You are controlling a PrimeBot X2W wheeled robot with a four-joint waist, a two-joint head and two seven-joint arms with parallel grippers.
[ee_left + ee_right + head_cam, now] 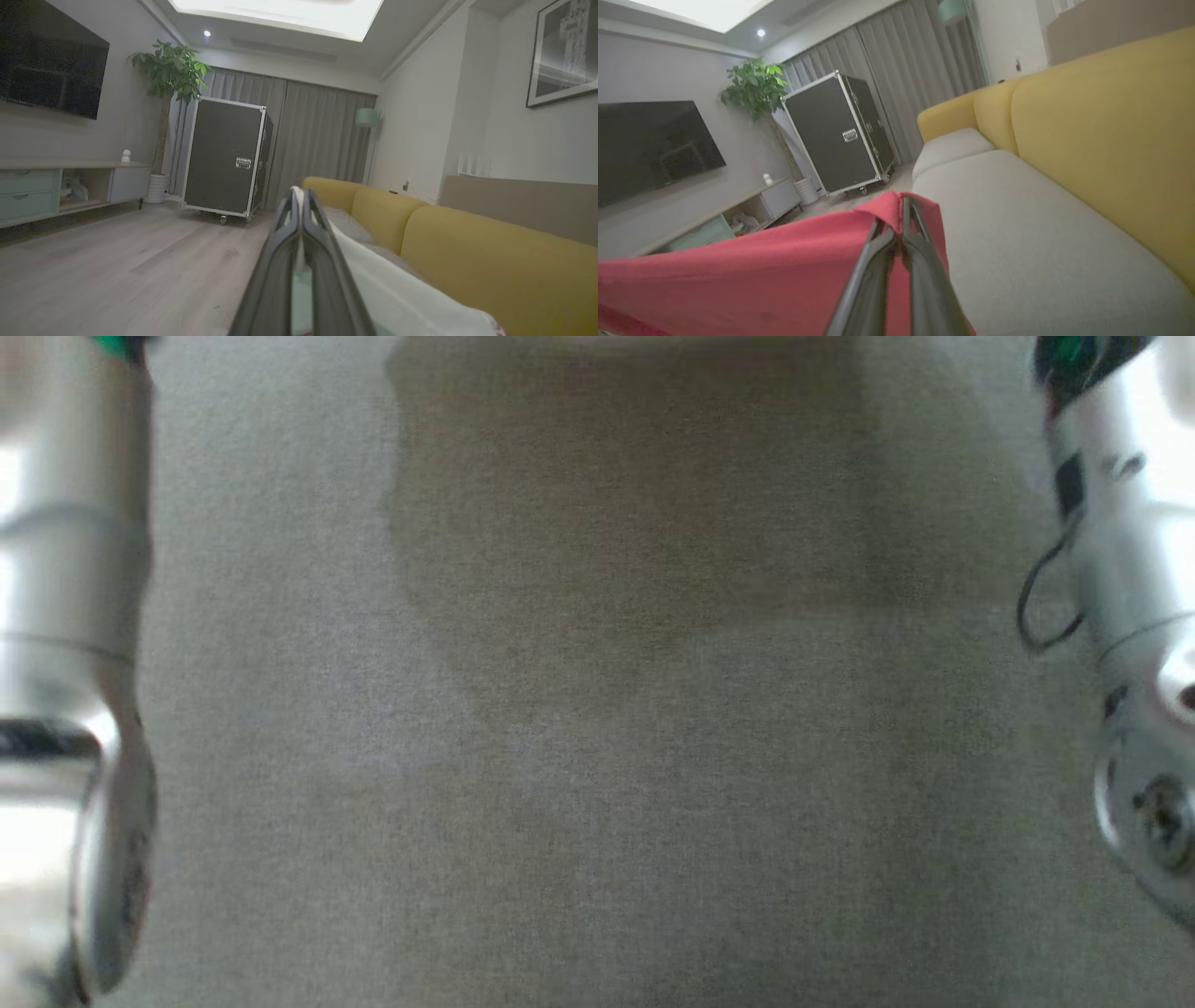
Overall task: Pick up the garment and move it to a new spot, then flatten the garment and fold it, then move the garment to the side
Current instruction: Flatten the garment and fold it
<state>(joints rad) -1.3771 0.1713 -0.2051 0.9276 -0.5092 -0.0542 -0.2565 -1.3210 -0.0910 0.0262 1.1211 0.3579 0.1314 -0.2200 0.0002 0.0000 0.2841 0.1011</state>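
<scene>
The garment is a cloth that shows red in the right wrist view, hanging left from my right gripper, which is shut on its top edge. In the left wrist view the garment looks pale white, with a red trace at the bottom. It drapes down to the right of my left gripper, which is shut on a pale fold at its tips. Both grippers are raised above the grey sofa seat. In the head view my left forearm and right forearm flank the bare grey seat.
A yellow sofa back runs along the right. On the wood floor a black wheeled case stands by grey curtains. A potted plant, a wall television and a low cabinet line the left wall.
</scene>
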